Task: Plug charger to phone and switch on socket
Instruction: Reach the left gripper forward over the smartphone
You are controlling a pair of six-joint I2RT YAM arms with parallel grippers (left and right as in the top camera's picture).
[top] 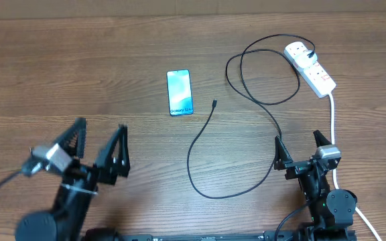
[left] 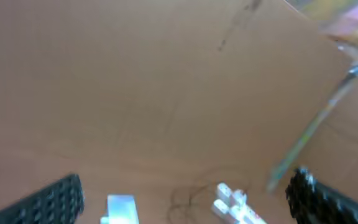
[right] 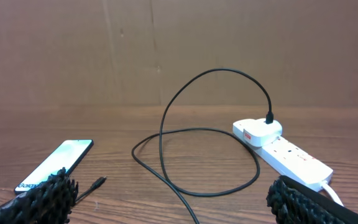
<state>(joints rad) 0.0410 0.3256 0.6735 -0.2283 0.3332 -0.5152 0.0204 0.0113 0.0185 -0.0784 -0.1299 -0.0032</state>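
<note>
Left gripper (top: 101, 126) and right gripper (top: 297, 138) are gaping empty; the charger (top: 189, 159), likely limp and light, is lying ahead, best pinched just behind its connector tip (top: 214, 103).

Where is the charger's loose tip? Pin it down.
In the overhead view, the charger tip lies just right of the phone, not touching it; the socket sits farther right, toward the back.
</note>
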